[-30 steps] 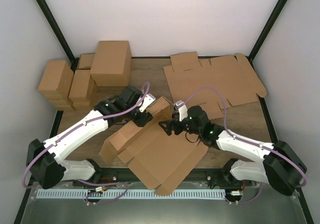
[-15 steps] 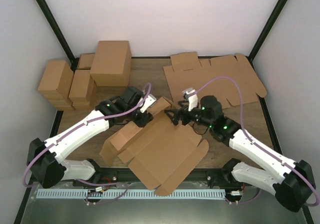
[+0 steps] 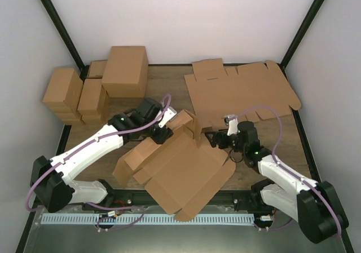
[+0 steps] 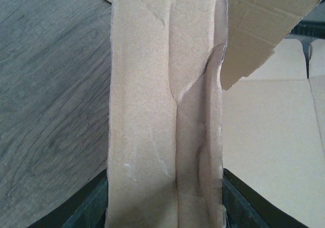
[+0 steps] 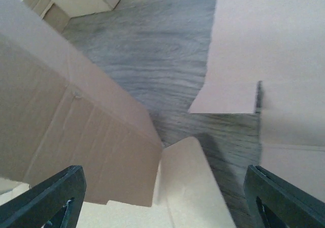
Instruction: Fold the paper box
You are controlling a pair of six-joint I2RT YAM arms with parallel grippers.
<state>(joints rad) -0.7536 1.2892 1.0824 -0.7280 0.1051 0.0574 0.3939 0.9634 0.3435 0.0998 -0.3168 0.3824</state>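
The paper box [image 3: 180, 168] is a brown cardboard die-cut lying part-folded near the table's front, with its far side wall raised. My left gripper [image 3: 163, 130] is part open around that doubled wall; in the left wrist view the wall [image 4: 162, 111] fills the gap between my dark fingers [image 4: 91, 207]. My right gripper [image 3: 217, 139] is open and empty just right of the box's upright end flap. In the right wrist view its fingers [image 5: 51, 197] stand wide apart over a rounded flap [image 5: 188, 187], beside the raised wall [image 5: 76, 136].
A stack of flat die-cut sheets [image 3: 242, 92] lies at the back right, and it also shows in the right wrist view [image 5: 264, 40]. Folded cartons stand at the back left: a large one [image 3: 125, 70] and smaller ones [image 3: 63, 92]. Black frame posts rise at the back corners.
My right gripper has drawn back to the right, off the box's end flap, and its arm has pulled in. The left gripper has kept its hold and place.
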